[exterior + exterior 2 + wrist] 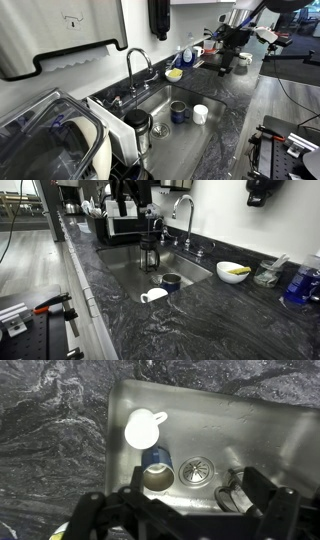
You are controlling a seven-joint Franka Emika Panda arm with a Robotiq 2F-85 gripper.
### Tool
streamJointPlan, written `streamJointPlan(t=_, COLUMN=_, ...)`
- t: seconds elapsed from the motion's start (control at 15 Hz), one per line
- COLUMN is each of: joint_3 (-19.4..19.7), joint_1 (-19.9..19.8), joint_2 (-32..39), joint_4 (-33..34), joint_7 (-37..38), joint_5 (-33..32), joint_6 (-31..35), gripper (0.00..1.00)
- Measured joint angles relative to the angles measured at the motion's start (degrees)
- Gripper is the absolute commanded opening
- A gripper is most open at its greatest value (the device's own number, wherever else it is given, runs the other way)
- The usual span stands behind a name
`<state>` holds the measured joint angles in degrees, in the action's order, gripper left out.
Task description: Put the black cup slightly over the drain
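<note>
The black cup [157, 470], dark with a bluish side, stands upright in the steel sink [250, 420], just left of the round drain [197, 468] and apart from it. It also shows in both exterior views [179, 111] [171, 281]. My gripper [180, 510] is open and empty, high above the sink with its fingers spread wide over the cup and the drain. In an exterior view it hangs above the counter past the sink [226, 52].
A white cup [142, 430] lies in the sink beside the black cup. A French press [232, 490] stands right of the drain. The faucet [135, 65], a yellow-filled bowl [174, 75] and a dish rack [110, 135] stand around the sink on the dark stone counter [50, 430].
</note>
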<state>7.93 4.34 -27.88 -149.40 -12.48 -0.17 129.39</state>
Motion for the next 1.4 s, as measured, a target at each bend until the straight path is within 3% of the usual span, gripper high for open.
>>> streamJointPlan(t=0.33, joint_3=2.52, joint_1=0.07, joint_2=7.7, joint_4=3.86, joint_7=-5.85, joint_5=4.73, joint_6=2.19, gripper=1.0)
streamJointPlan(t=0.73, joint_3=2.33, joint_1=-0.18, joint_2=8.36, joint_4=4.31, joint_7=-5.6, joint_5=4.74, joint_6=2.3, gripper=1.0)
streamJointPlan(t=1.4, joint_3=4.01, joint_1=-7.95, joint_2=19.99, joint_4=12.43, joint_7=-3.69, joint_5=4.4, joint_6=10.15, gripper=1.0)
